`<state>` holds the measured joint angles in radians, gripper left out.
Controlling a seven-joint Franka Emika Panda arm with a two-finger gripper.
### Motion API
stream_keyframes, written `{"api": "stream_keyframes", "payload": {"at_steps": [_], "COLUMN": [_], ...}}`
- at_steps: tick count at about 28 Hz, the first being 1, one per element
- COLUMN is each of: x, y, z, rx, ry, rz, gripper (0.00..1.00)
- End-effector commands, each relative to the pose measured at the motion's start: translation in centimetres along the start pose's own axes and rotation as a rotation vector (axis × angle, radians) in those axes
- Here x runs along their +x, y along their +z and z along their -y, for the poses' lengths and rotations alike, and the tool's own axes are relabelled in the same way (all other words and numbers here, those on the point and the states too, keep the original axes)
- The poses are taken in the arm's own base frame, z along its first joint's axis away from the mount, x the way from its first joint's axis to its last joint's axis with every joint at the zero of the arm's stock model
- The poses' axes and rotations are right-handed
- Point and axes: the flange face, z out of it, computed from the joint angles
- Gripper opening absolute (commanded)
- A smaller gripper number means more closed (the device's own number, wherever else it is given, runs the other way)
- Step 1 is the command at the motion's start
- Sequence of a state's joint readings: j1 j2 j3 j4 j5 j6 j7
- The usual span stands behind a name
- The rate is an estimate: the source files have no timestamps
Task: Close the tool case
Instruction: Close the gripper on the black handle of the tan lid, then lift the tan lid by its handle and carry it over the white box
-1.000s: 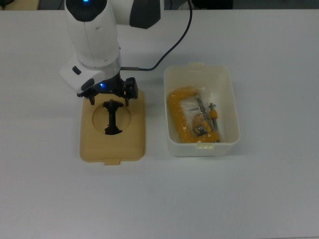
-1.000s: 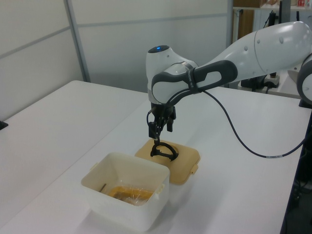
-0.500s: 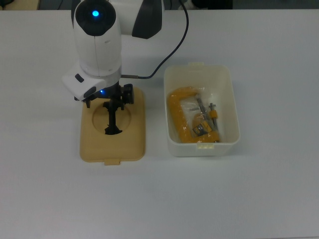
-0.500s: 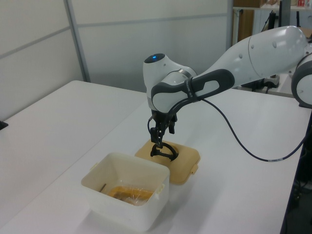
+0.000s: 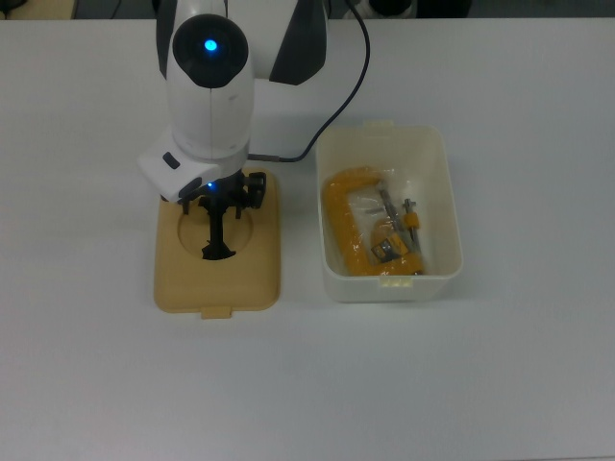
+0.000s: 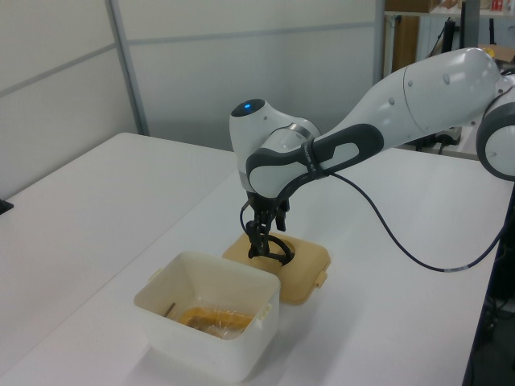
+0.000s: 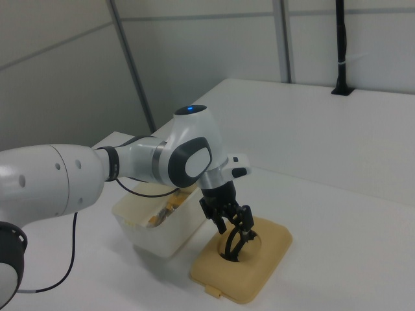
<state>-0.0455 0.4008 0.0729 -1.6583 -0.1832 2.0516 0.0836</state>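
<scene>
Top view shows my fingers [image 5: 219,204] down at the black handle [image 5: 217,235]; whether they have clenched it I cannot tell. Its long axis runs toward me across the tan lid [image 5: 217,279]. The open white tub [image 5: 439,192] lies to the top view's right of that lid, on the bench [image 5: 519,384].
</scene>
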Motion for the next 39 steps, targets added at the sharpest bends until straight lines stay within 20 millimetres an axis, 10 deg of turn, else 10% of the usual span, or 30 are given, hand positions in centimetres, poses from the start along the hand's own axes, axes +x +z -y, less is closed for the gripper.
{"api": "stream_keyframes", "payload": {"at_steps": [1,6,23,39], "x": [0.0,0.0,0.0,-0.1], "y": [-0.2,-0.4,-0.3,-8.7], "z": [1.6,2.0,0.4,-2.8], "rx": [-0.016,-0.016,-0.012,0.059], "ry": [0.023,0.037,0.059,0.054], "rz": [-0.018,-0.020,-0.017,-0.001], "gripper": [0.44,0.01,0.00,0.00]}}
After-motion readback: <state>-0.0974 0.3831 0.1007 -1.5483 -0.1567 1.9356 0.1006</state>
